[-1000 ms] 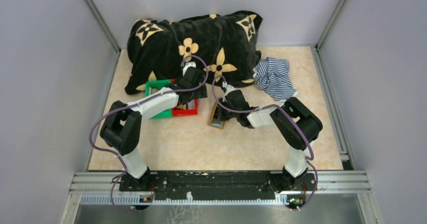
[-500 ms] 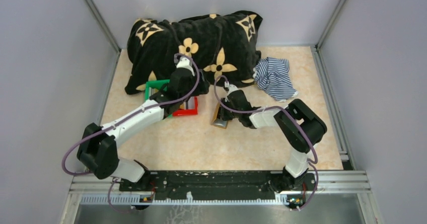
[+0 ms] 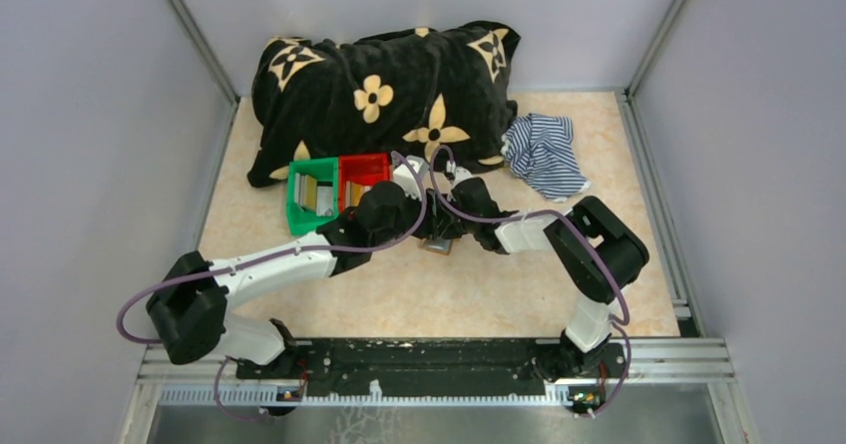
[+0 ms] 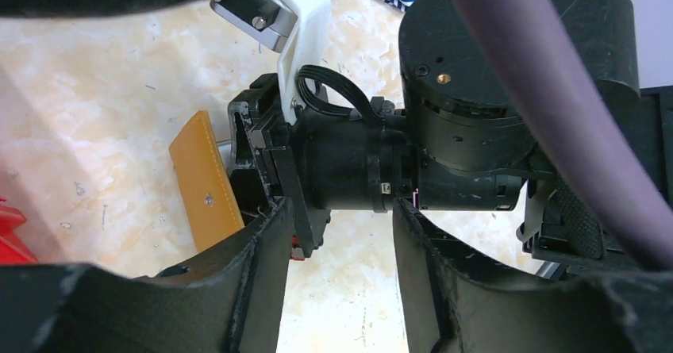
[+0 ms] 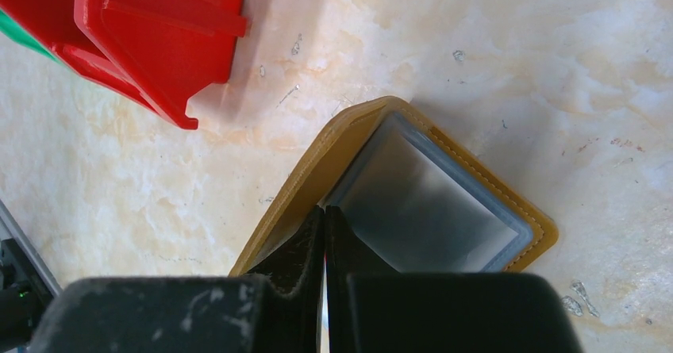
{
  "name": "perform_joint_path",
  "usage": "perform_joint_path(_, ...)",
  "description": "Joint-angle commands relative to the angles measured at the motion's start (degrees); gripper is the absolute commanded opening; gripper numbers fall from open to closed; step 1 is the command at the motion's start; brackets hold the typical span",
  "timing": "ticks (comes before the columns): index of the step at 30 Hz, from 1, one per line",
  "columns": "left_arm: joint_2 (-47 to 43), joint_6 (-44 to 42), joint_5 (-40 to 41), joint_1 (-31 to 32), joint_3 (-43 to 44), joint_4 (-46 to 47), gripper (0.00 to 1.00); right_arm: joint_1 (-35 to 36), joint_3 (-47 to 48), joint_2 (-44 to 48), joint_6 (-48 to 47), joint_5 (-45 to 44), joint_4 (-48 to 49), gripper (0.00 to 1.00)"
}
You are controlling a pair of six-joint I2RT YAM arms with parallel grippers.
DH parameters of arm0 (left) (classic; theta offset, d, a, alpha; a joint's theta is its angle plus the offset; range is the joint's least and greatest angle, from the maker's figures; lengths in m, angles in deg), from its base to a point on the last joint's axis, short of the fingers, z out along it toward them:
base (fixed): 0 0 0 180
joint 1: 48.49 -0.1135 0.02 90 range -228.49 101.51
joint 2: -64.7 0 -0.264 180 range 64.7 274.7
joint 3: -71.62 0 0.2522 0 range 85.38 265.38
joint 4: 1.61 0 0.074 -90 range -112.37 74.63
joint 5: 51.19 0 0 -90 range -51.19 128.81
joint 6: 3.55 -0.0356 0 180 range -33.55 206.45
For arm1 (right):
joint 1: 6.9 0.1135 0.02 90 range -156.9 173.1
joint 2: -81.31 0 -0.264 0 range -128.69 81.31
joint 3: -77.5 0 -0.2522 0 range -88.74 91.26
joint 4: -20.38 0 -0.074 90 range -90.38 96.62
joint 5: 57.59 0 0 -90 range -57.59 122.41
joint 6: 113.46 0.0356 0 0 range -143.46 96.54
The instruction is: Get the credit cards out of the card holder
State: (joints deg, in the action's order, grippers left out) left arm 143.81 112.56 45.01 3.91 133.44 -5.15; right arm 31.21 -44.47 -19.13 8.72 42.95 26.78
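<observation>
1 card holder (image 5: 444, 210), tan, lying open; your right gripper (image 5: 324, 214), closed, touches it with its tips. Your left gripper (image 4: 340, 222) hangs parted beside.

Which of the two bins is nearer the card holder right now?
The red bin, the right-hand one of the pair. The green bin stands further left, on the red bin's far side from the card holder.

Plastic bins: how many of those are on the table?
2. A green bin and a red bin stand side by side, touching, just before the black flowered blanket, green on the left. The arms could hide others.
</observation>
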Motion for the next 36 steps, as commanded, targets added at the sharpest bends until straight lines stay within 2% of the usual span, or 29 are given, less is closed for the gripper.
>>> perform_joint_path(1, 0.03, 0.52, -0.07, 0.23, -0.93, 2.82, 0.54, -0.14, -0.76, 0.60, -0.36, -0.32, -2.95, 0.00)
perform_joint_path(3, 1.30, 0.61, 0.36, 0.17, -0.73, 2.36, 0.39, -0.09, -0.80, 0.41, -0.16, -0.21, -2.94, 0.00)
perform_joint_path(5, 2.44, 1.12, 0.51, 0.23, -0.74, 1.84, 0.16, -0.12, -0.60, 0.02, 0.09, -0.06, -2.90, 0.00)
perform_joint_path(6, 2.36, 1.58, 0.56, 0.19, -0.99, 1.75, 0.11, -0.12, -0.51, -0.12, 0.16, -0.02, -2.81, 0.00)
perform_joint_path(7, 1.89, 2.01, 0.89, 0.16, -1.54, 1.85, 0.11, -0.13, -0.58, -0.24, 0.30, 0.01, -2.70, 0.00)
perform_joint_path(10, -0.60, 3.07, 3.48, 0.08, -3.31, 0.97, 0.29, -0.16, -0.99, -0.36, 0.65, -0.04, -2.18, 0.00)
perform_joint_path(12, -2.67, 6.11, 8.93, -0.35, -4.70, -1.28, 0.34, -0.29, -1.39, -0.50, 1.00, -0.14, -1.54, 0.00)
perform_joint_path(17, -7.89, 6.30, 9.95, -2.02, -10.45, 2.12, 0.34, -0.29, -1.64, -1.23, 1.48, 0.81, -0.45, 0.00)
perform_joint_path(19, -5.68, 4.64, 8.97, -2.02, -7.43, -1.47, 0.31, -0.27, -1.41, -1.95, 1.18, 1.37, -0.28, 0.00)
perform_joint_path(22, -4.45, 4.09, 6.05, -2.01, -6.26, 0.31, 0.28, -0.31, -1.21, -2.13, 1.06, 1.50, -0.22, 0.00)
perform_joint_path(28, 1.26, 1.56, 6.85, -1.93, -1.66, -3.09, 0.30, -0.30, -1.03, -1.80, 0.74, 1.38, -0.37, 0.00)
perform_joint_path(36, 6.67, -0.04, 7.44, -1.25, -0.45, -4.87, 0.32, -0.29, -0.86, -2.25, 0.59, 1.09, -0.79, 0.00)
